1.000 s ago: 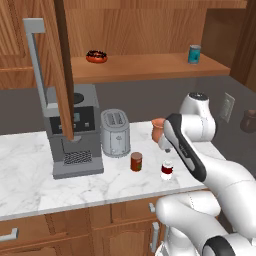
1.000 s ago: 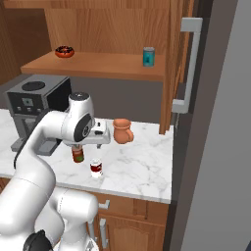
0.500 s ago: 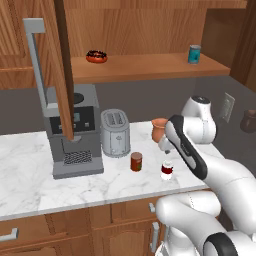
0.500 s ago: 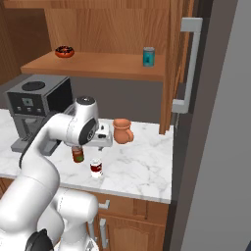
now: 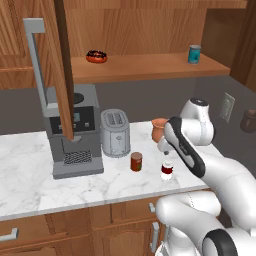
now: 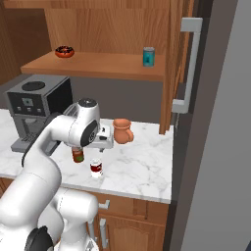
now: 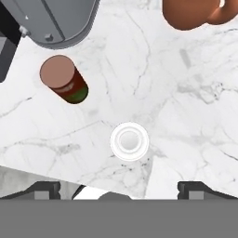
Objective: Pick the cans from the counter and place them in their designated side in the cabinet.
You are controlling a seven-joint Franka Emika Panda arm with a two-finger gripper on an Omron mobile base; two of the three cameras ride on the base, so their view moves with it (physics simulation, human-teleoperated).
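fingers: the fingers [image 7: 119,191] stand wide apart, holding nothing, looking straight down over the white can [image 7: 129,141].
white can: upright on the counter [image 5: 30,175], near its front edge, apart from the fingers.
reddish-brown can: the reddish-brown can [image 5: 136,162] stands on the counter just beside the white can, toward the toaster [image 5: 115,133].
mug: the orange mug [image 6: 122,131] stands behind the white can.
cabinet: the cabinet [image 6: 98,66] shelf above holds a teal can [image 6: 148,56].
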